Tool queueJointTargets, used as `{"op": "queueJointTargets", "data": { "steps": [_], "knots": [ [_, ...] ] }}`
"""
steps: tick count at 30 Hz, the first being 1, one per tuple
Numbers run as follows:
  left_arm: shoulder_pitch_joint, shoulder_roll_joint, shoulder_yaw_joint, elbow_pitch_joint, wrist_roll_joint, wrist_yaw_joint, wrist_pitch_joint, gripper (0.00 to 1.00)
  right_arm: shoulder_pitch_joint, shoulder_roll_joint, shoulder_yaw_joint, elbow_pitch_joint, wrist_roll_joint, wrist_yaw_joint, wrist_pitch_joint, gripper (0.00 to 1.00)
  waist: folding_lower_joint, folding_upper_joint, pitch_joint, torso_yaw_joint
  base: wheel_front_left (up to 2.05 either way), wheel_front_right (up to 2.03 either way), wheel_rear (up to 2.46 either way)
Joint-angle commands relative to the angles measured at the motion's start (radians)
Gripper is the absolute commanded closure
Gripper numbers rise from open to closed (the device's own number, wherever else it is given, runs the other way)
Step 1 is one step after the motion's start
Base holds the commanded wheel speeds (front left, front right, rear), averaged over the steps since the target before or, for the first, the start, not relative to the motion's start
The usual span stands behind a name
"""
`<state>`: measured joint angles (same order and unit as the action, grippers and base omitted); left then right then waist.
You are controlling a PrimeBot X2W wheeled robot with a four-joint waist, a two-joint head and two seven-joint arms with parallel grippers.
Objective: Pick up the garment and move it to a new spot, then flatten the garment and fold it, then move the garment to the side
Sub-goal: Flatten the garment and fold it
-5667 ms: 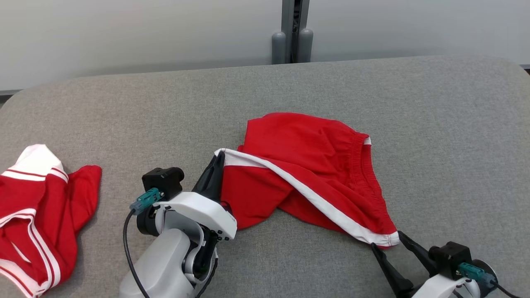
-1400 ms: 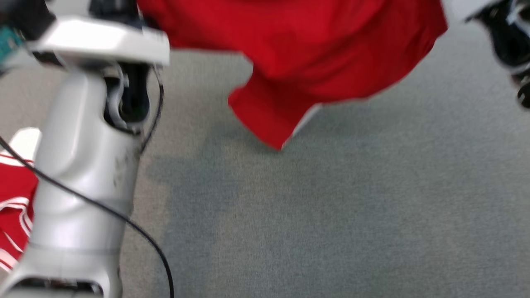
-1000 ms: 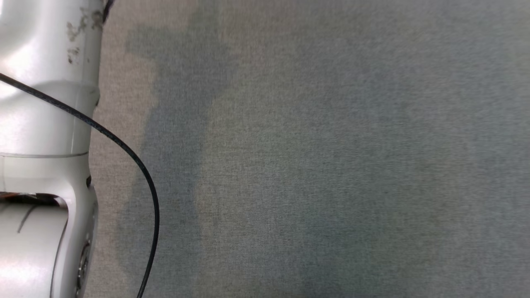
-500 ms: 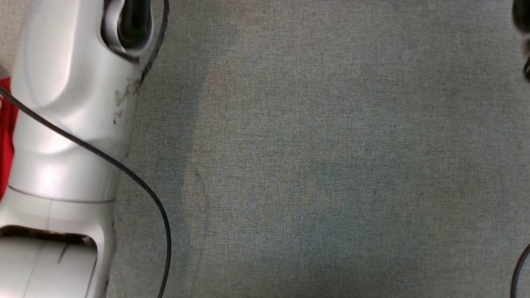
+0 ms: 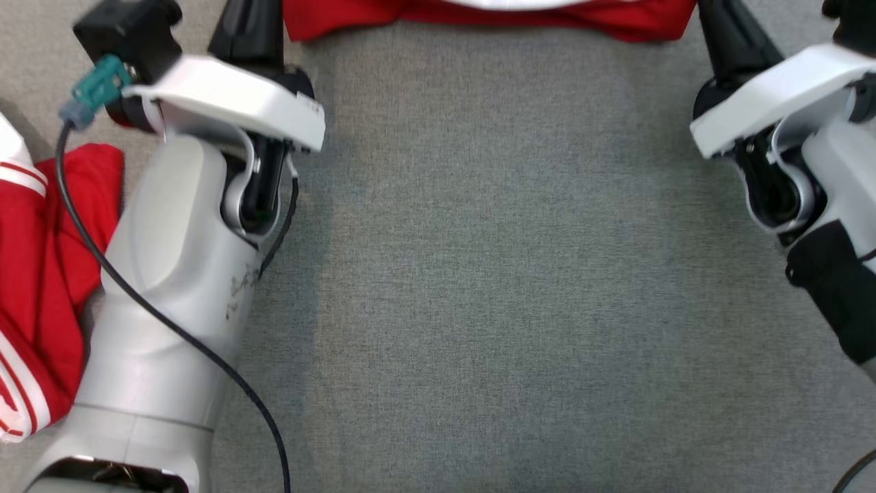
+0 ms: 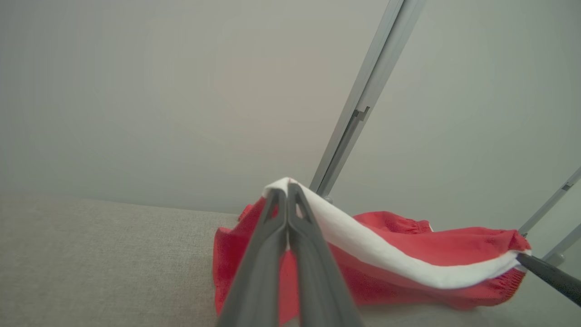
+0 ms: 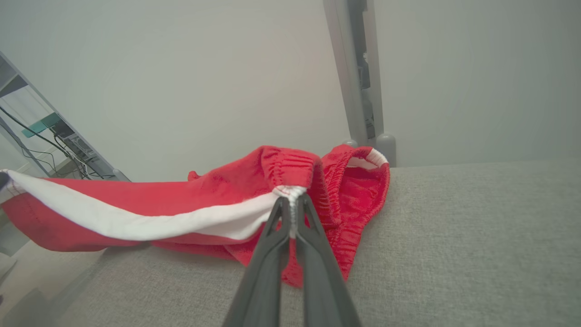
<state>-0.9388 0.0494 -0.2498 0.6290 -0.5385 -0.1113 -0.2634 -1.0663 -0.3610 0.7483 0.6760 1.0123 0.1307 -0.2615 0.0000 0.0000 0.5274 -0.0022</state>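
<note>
Garment (image 5: 479, 17) is showing in the head view as a red strip along the top edge of the frame, spanning between the two arms above the grey desk (image 5: 513, 274). Other red clothes (image 5: 41, 274) are lying at the left edge.

In the left wrist view, the left jaws are pinching together on the white band (image 6: 363, 245) at frame centre, with the cloth sagging lower right onto the desk.

In the right wrist view, the right jaws are clamping the band's other end, beside the elastic waistband (image 7: 290, 165).

It is looking light, soft and limp, so gripping both band ends is likely suiting it best.
</note>
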Motion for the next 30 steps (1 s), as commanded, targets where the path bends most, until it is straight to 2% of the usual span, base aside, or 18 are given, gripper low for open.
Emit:
{"op": "queueJointTargets", "data": {
  "steps": [1, 7, 15, 30],
  "knots": [
    [0.016, 0.003, 0.004, 0.003, -0.004, 0.006, -0.002, 1.00, 0.024, -0.011, 0.015, -0.001, 0.020, 0.000, -0.005, 1.00, 0.0000, 0.0000, -0.030, -0.005, 0.00, 0.00, 0.00],
    [0.108, 0.003, -0.014, 0.056, -0.008, -0.001, -0.002, 1.00, 0.084, -0.031, 0.148, 0.014, 0.123, 0.000, -0.005, 1.00, 0.0000, 0.0000, -0.097, -0.016, 0.00, 0.00, 0.00],
    [0.207, 0.003, -0.045, 0.078, 0.059, -0.009, -0.002, 1.00, 0.133, -0.054, 0.285, 0.031, 0.250, 0.000, 0.026, 1.00, 0.0000, 0.0000, -0.175, -0.017, 0.00, 0.00, 0.00],
    [0.422, 0.003, -0.021, 0.018, 0.156, -0.015, -0.002, 1.00, 0.276, -0.093, 0.435, 0.007, 0.417, 0.000, 0.073, 1.00, 0.0000, 0.0000, -0.319, -0.018, 0.00, 0.00, 0.00]
  ]
}}
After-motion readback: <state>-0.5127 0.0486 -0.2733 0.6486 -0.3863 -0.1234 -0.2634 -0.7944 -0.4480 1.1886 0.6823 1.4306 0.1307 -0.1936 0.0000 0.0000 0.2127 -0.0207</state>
